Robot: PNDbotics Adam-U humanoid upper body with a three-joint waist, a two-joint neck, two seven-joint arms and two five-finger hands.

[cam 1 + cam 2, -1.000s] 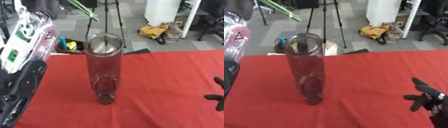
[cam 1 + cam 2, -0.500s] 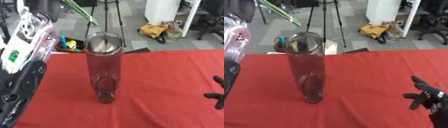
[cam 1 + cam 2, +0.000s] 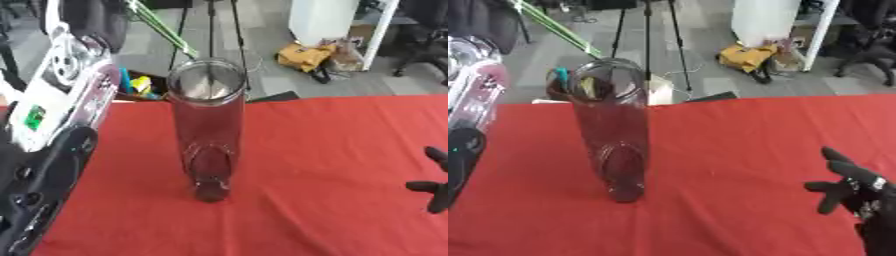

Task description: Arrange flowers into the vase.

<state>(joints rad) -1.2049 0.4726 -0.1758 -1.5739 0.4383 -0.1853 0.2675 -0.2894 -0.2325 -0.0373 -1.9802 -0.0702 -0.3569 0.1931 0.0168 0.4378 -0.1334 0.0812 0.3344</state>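
Here, the tall clear glass vase point(image 3: 207, 130) stands upright on the red tablecloth point(image 3: 332, 145), left of the middle, with a green stem point(image 3: 162, 31) slanting in the air behind its rim. The right hand point(image 3: 850, 185) hovers at the lower right, well apart from the vase, fingers spread and holding nothing. The left arm point(image 3: 48, 150) fills the left edge; its hand is raised, but the fingers seem hidden, so I cannot tell whether it is open or closed.

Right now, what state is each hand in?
Left hand: raised at the left edge; the fingers seem hidden, so I cannot tell whether it is open or closed.
Right hand: open, fingers spread, holding nothing, low at the right.
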